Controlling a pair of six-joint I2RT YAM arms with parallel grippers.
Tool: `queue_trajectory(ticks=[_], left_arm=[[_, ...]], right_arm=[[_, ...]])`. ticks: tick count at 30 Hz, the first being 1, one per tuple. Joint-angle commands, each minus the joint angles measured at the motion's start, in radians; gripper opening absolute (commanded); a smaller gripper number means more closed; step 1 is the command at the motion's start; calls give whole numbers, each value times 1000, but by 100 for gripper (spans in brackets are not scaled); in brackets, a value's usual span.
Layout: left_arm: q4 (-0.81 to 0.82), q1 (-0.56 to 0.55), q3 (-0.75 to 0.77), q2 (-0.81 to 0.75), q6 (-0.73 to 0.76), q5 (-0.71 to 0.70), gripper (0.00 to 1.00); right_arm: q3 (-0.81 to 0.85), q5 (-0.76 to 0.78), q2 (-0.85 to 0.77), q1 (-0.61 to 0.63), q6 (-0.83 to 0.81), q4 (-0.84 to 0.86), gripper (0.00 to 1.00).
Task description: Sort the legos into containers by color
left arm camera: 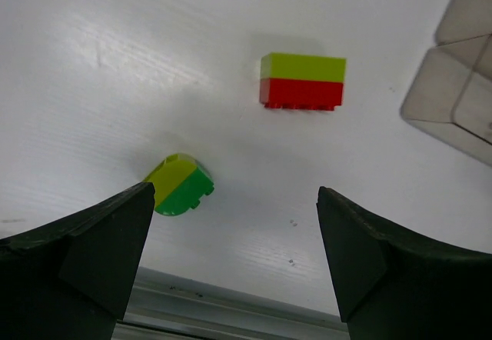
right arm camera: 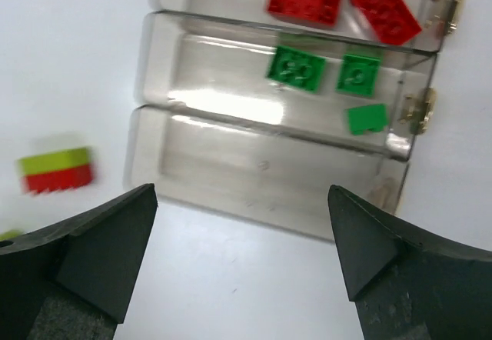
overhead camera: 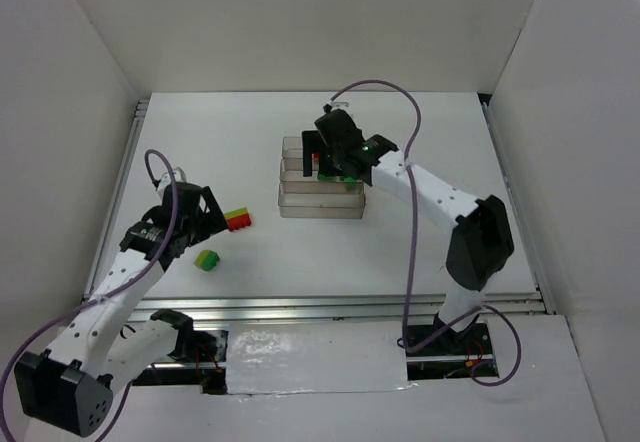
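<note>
Three clear containers point(overhead camera: 320, 203) stand in a stepped row mid-table. In the right wrist view the far bin holds two red legos point(right arm camera: 304, 0), the middle bin point(right arm camera: 207, 86) three green legos point(right arm camera: 296, 67), and the near bin point(right arm camera: 231, 172) is bare. My right gripper point(overhead camera: 336, 159) is open and empty above the bins point(right arm camera: 242, 194). A yellow-green-on-red stack point(overhead camera: 238, 220) point(left arm camera: 302, 82) point(right arm camera: 56, 169) and a yellow-green-and-green stack point(overhead camera: 207, 259) point(left arm camera: 179, 185) lie on the table. My left gripper point(overhead camera: 196, 217) point(left arm camera: 236, 194) is open and empty, hovering just left of them.
A metal rail point(overhead camera: 340, 307) runs along the table's near edge, close below the left fingers point(left arm camera: 231, 309). White walls enclose the table on three sides. The bins' corner shows at the upper right of the left wrist view point(left arm camera: 453, 101).
</note>
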Motion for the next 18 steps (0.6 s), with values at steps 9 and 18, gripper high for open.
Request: queue_trajectory(ticks=[9, 18], left_arm=[[83, 8, -130, 124, -175, -38, 99], [109, 42, -147, 209, -169, -72, 99]], right_arm=[[-313, -88, -252, 168, 68, 165, 100], [-384, -138, -274, 199, 95, 219, 100]])
